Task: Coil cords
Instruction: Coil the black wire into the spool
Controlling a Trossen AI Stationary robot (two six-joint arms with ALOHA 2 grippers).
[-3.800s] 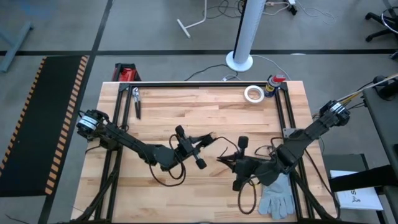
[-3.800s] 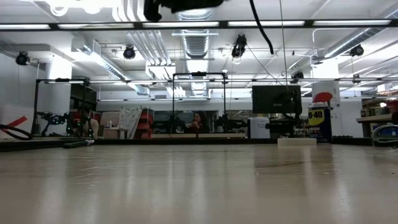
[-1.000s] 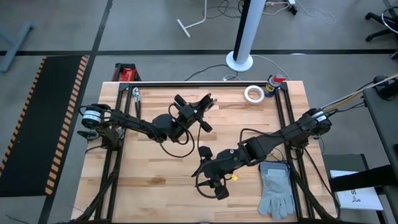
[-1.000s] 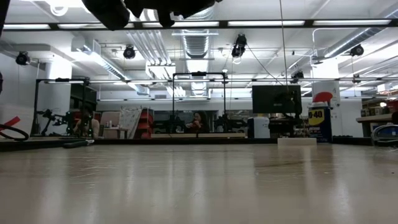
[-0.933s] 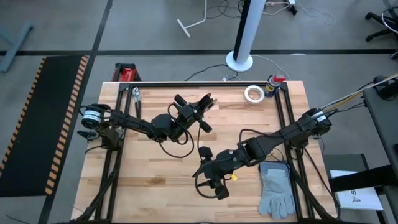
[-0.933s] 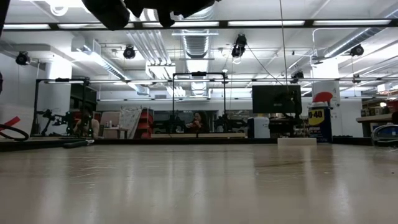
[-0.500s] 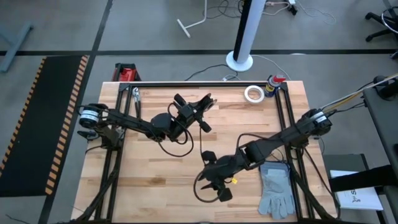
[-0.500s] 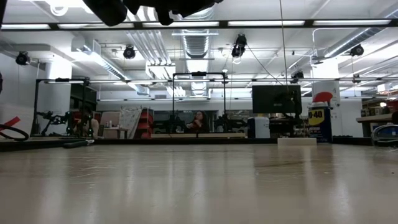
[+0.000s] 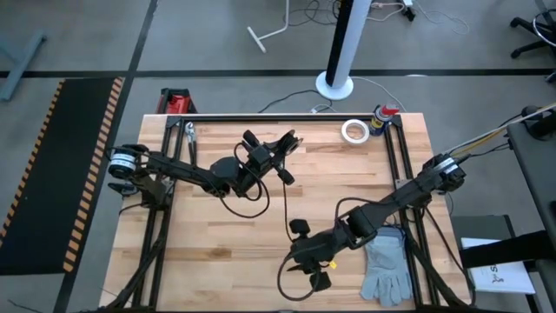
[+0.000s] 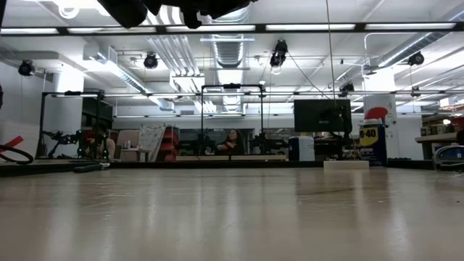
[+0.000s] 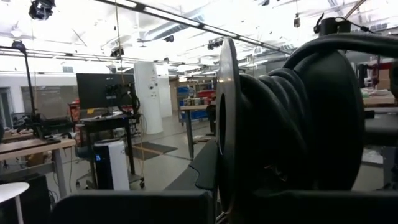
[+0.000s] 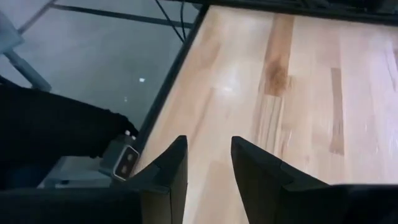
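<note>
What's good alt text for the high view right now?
Top-down on a wooden table: the left arm is raised at the back with its gripper, a thin black cord hanging from it, while the right gripper reaches low near the front edge beside a grey glove.

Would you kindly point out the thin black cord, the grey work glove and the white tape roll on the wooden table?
Thin black cord (image 9: 287, 193), high view, on its straight middle stretch.
Grey work glove (image 9: 385, 269), high view, on the palm.
White tape roll (image 9: 353, 131), high view, on the ring's band.
</note>
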